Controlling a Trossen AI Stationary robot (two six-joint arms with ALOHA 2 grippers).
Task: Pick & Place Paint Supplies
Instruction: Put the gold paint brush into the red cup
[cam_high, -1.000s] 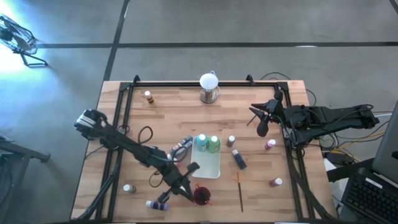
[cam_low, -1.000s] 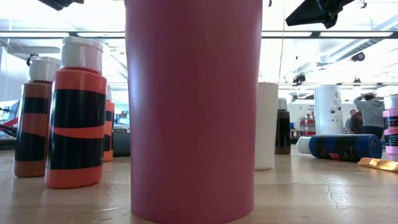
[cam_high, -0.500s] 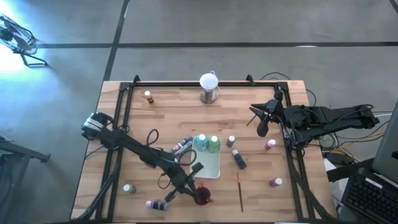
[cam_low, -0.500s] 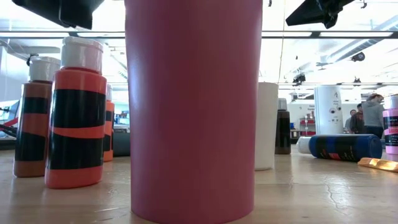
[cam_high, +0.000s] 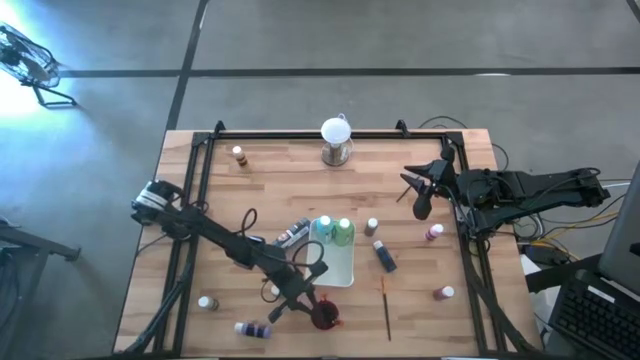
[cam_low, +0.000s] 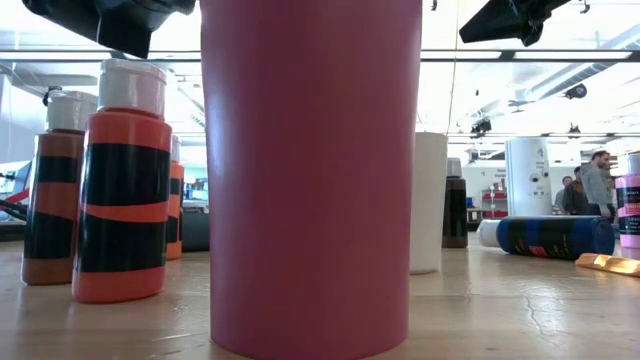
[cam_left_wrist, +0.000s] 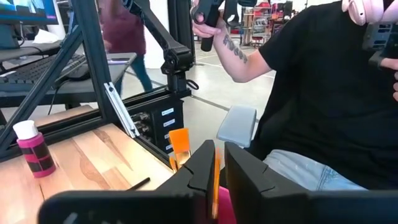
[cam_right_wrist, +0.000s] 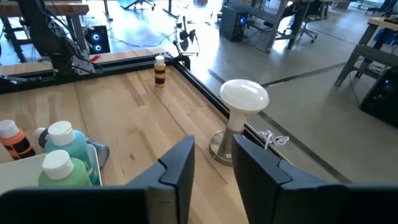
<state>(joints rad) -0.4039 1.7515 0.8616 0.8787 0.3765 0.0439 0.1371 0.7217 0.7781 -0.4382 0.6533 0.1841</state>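
Orange brush (cam_left_wrist: 214, 180) standing loose in the cup between left hand (cam_left_wrist: 219, 163) fingers.

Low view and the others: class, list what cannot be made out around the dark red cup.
- Dark red cup inside: low view shows only its wall; in the high view the left gripper overhangs it.
- Whatever stands behind the cup: low view, blocked by it.
- Brush bristles: high view, too small.
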